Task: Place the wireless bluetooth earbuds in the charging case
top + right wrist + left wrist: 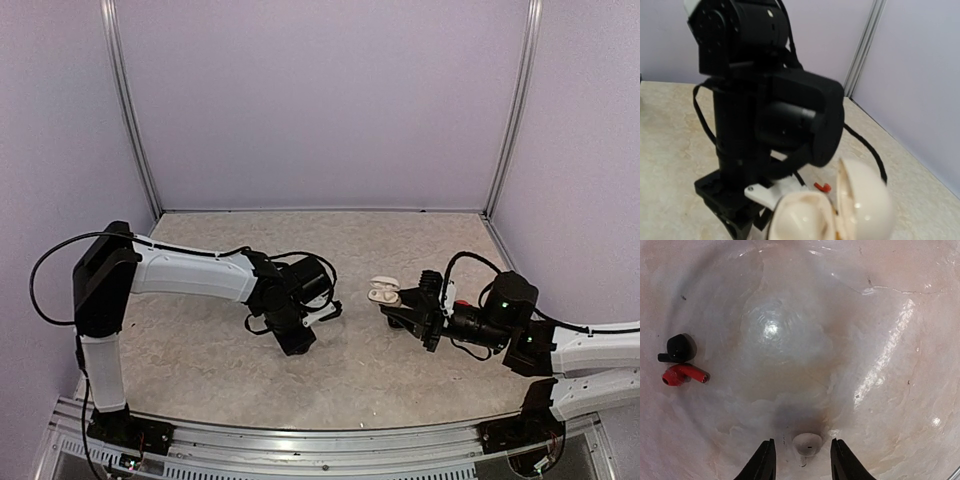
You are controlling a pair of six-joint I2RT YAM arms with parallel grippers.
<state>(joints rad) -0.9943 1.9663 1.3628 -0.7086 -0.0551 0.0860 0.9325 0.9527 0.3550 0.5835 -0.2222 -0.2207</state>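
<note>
A white earbud (pixel 808 444) lies on the table between the fingers of my left gripper (pixel 802 442), which is open and points straight down close over it. A black earbud (pixel 680 349) and a red earbud (pixel 683 375) lie touching, off to the left in that view. My right gripper (pixel 398 303) is shut on a white pebble-shaped charging case (pixel 383 291) and holds it above the table with its lid open. The case fills the bottom of the right wrist view (pixel 832 212); the right fingers are hidden there. The red earbud (pixel 822 187) shows just beyond it.
The left arm's wrist (pixel 765 100) stands close in front of the case, a short gap to its left in the top view (pixel 295 300). Its cable (pixel 320 262) loops above it. Lilac walls (pixel 320 100) close the table on three sides.
</note>
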